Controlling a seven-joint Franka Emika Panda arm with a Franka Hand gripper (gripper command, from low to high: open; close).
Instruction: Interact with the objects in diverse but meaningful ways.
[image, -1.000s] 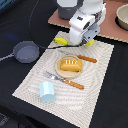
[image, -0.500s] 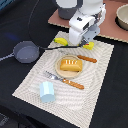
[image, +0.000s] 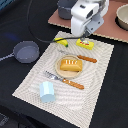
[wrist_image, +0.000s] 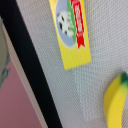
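My gripper (image: 84, 38) hangs over the far edge of the placemat, just above the flat yellow packet with a red mark (image: 86, 44) (wrist_image: 72, 32). Its fingers are hidden under the white hand, and the wrist view shows none of them. The yellow banana (image: 62, 42) (wrist_image: 117, 102) lies beside the packet, towards the exterior view's left. On a small plate in the middle of the mat sits the orange-brown bread loaf (image: 70, 65). Near the mat's front corner stands the light blue cup (image: 47, 91). The dark grey pot (image: 26, 51) rests off the mat on the exterior view's left.
Two orange-handled utensils lie on the pale placemat (image: 100, 95): one (image: 87, 59) behind the bread, one (image: 66, 81) in front. A brown board (image: 107, 30) at the back carries a dark container (image: 65, 9) and a bowl (image: 122, 17). A black cable (image: 37, 35) crosses the dark table.
The arm has risen slightly, staying over the packet. The gripper has released the packet onto the mat; none of the other objects has moved.
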